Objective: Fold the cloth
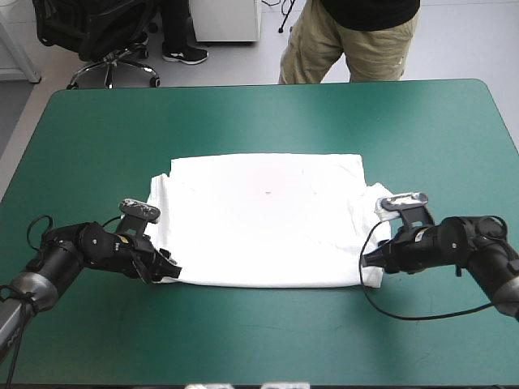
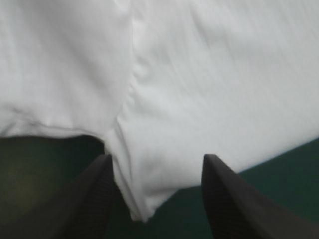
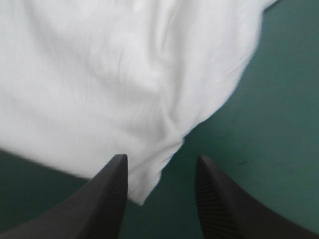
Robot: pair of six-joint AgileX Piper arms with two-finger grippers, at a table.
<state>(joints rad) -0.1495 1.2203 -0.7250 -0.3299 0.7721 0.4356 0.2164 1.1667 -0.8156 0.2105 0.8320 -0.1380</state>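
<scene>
Table (image 1: 97,121) under its teal-green cover fills most of your high view. At its middle lies the T-shirt (image 1: 268,227), white, spread flat as a wide sheet. Its long edges run parallel to the near and far table edges, and a sleeve shows at each short end. Light creases cross the cloth.

Both arms lie low over the cover, one on each side of the T-shirt.

Your left gripper (image 1: 166,271) sits at the near left corner of the T-shirt. In the left wrist view its black fingers (image 2: 94,199) stand well apart. The corner of the cloth lies between them and reaches back toward their bases. The cloth runs close along one finger's inner edge; contact cannot be confirmed.

Your right gripper (image 1: 371,259) sits at the near right corner. Its jaws are likewise apart. A pointed tip of cloth lies between the fingers (image 3: 219,199), nearer one of them, with bare cover beside the other.
</scene>
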